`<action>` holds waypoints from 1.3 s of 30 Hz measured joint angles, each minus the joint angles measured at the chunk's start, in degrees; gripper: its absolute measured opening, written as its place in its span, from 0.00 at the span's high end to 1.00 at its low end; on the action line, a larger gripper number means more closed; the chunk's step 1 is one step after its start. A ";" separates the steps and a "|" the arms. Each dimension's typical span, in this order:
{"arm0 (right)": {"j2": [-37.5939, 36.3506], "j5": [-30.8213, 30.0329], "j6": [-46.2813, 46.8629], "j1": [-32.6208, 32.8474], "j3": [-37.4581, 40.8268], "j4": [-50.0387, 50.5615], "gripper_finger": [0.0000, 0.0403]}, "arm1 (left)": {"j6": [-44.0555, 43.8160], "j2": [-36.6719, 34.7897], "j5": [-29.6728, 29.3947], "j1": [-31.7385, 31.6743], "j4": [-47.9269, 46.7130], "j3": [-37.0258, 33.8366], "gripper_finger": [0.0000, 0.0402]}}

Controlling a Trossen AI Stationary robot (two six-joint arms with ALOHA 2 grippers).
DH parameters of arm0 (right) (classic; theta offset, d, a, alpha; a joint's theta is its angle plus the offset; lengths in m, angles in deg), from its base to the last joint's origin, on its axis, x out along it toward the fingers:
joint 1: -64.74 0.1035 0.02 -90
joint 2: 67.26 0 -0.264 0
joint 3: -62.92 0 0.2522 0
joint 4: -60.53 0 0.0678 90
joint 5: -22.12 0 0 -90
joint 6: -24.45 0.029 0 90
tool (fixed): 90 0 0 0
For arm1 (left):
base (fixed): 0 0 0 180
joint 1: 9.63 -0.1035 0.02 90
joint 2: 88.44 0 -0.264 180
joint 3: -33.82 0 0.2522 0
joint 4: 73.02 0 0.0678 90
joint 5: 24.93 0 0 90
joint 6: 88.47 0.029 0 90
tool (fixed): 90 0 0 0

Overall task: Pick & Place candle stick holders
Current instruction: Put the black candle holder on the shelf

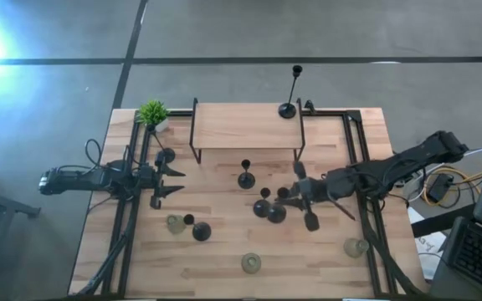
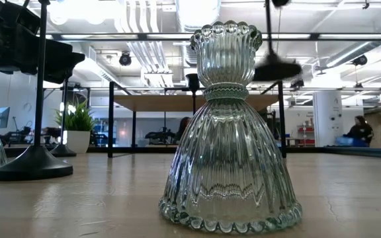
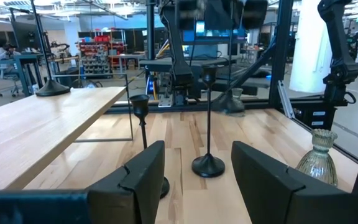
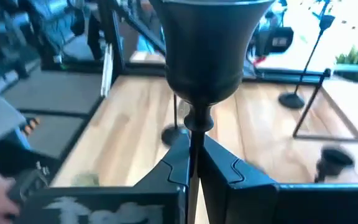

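Observation:
My right gripper point(image 1: 295, 194) is at the table's middle right, shut on a black candle stick holder point(image 4: 207, 43). In the low view that holder's round base point(image 2: 276, 66) hangs in the air. My left gripper point(image 1: 176, 181) is open and empty at the table's left, level above the wood point(image 3: 197, 149). One tall black holder point(image 1: 289, 109) stands on the wooden shelf point(image 1: 245, 125). Other black holders stand on their bases on the table point(image 1: 245, 177) point(image 1: 199, 230) point(image 1: 164, 155). Glass holders stand near the front point(image 1: 251, 263) point(image 1: 175, 223) point(image 1: 356, 247). My right gripper pinches the holder's thin stem point(image 4: 195, 134) between its two fingers, just below the cup top point(image 4: 207, 37). The fingers lie about level and come from the table's right, across the stem. The holder stands upright in the hold, its base lifted clear of the table.
A small green potted plant point(image 1: 152, 113) stands at the far left corner. Several black holders point(image 1: 266, 209) crowd just left of my right gripper. A glass holder point(image 2: 230, 125) stands right before the low camera. Black frame rails point(image 1: 358, 167) run along both table sides. People show in the room behind.

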 joint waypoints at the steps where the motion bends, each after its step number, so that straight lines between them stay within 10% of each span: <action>1: 0.18 0.29 0.30 -0.01 -1.73 1.12 0.97 | 0.00 0.05 -0.03 0.02 0.00 0.01 0.53; 15: 1.39 3.43 -4.53 -0.93 -24.56 21.03 0.97 | -0.02 0.50 -0.17 0.02 0.56 -0.02 0.53; 39: 23.13 2.80 -8.21 -32.51 -33.08 2.28 0.97 | -0.02 0.50 -0.11 0.00 0.74 -0.05 0.53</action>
